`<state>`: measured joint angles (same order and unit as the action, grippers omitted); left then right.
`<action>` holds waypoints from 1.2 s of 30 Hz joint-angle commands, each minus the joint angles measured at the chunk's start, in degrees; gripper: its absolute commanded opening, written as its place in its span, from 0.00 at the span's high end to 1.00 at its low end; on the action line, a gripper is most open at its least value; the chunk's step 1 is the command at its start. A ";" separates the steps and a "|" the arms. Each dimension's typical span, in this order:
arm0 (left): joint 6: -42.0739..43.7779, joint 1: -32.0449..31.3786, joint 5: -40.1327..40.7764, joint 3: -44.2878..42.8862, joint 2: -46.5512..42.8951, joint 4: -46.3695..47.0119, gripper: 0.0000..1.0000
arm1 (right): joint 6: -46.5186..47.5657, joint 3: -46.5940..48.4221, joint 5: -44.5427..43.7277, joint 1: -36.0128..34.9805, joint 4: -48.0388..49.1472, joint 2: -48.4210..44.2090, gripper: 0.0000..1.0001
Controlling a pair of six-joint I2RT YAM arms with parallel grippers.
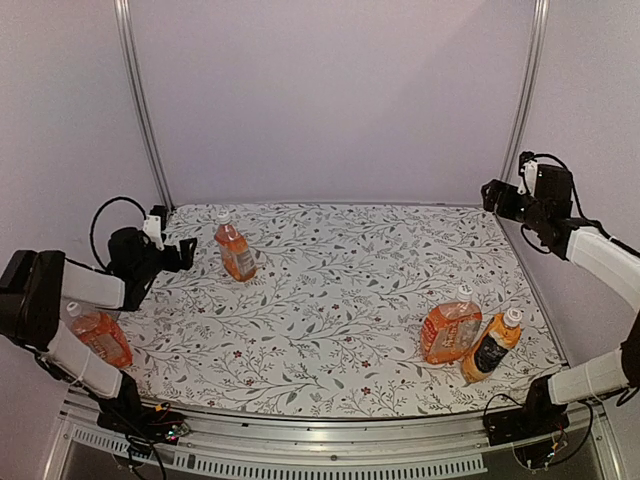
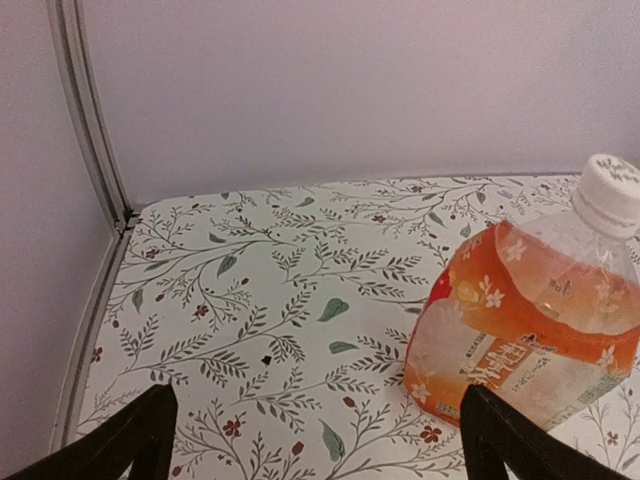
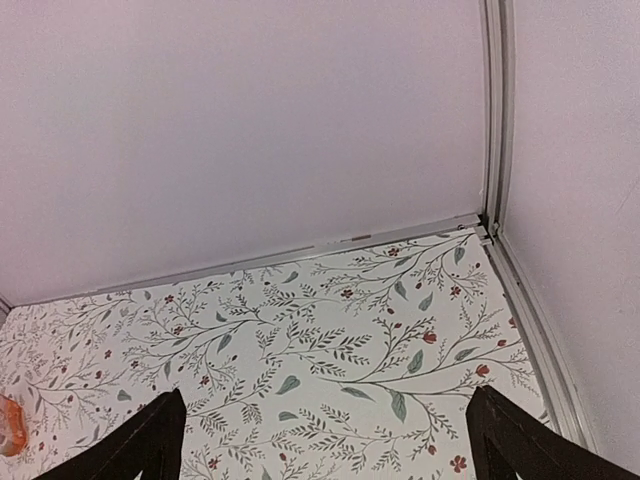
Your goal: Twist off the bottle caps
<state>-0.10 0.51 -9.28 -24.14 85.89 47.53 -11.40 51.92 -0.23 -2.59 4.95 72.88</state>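
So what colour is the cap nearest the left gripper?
White cap; left wrist view shows it best.

Left gripper hovers near the far-left corner of the table, jaws spread wide. Right gripper is held high above the table's far-right corner (forearm angled upward), jaws equally wide.

No text can be read; the print on the bottle label is too blurred.
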 commanded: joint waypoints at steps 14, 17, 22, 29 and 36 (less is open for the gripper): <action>10.36 -5.68 -22.47 -27.17 -11.93 -57.37 0.04 | -4.12 26.47 -12.38 -34.40 -32.47 2.97 0.01; 9.01 -10.89 -12.67 -31.89 -7.69 -58.13 0.07 | -2.66 28.96 -13.43 -39.85 -32.73 6.58 0.01; 8.02 -13.52 -7.12 -38.14 -0.44 -57.20 0.17 | -3.32 30.69 -11.93 -43.72 -30.85 10.52 0.01; 7.39 -13.53 -5.59 -40.74 3.99 -53.65 0.23 | -3.16 32.63 -10.48 -47.05 -30.96 14.19 0.01; 8.70 -13.78 -7.95 -42.88 7.12 -57.72 0.47 | -3.97 34.47 -12.25 -47.50 -32.55 16.58 0.01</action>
<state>7.75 -12.97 -16.56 -65.34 91.44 -7.79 -15.03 84.60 -11.09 -49.71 -25.89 88.16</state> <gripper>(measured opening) 0.606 0.988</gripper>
